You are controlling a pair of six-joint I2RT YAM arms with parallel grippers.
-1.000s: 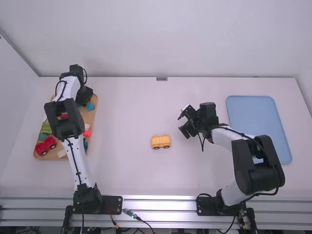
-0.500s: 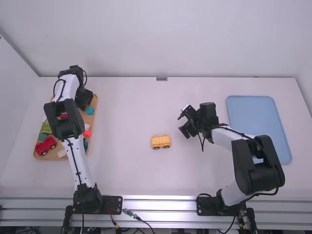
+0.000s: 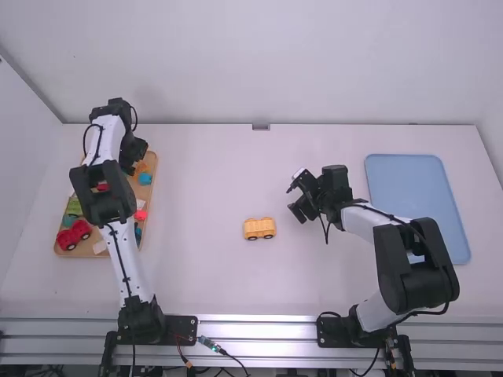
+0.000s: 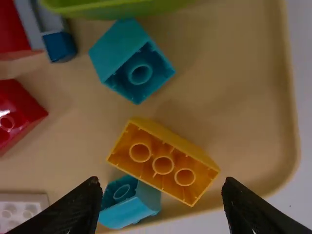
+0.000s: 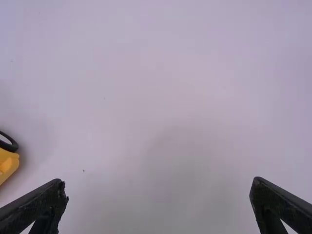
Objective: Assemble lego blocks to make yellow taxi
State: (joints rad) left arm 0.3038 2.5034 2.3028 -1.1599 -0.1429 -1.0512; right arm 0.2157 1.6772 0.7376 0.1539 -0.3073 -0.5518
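Here, left end effector [image 3: 134, 152], fingers wide apart, near a yellow block [image 4: 164, 161].

White table [image 3: 204, 290] noted; plain pale far wall [image 3: 275, 63] behind; left wall [image 3: 20, 165] likewise pale; lighting soft.

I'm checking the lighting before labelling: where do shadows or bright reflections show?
High view: fairly even light on the table, bright reflections along the metal rail; left wrist view: soft shadows on the tray near the blocks; right wrist view: faint, soft-edged shading on the table, some beside the yellow car.
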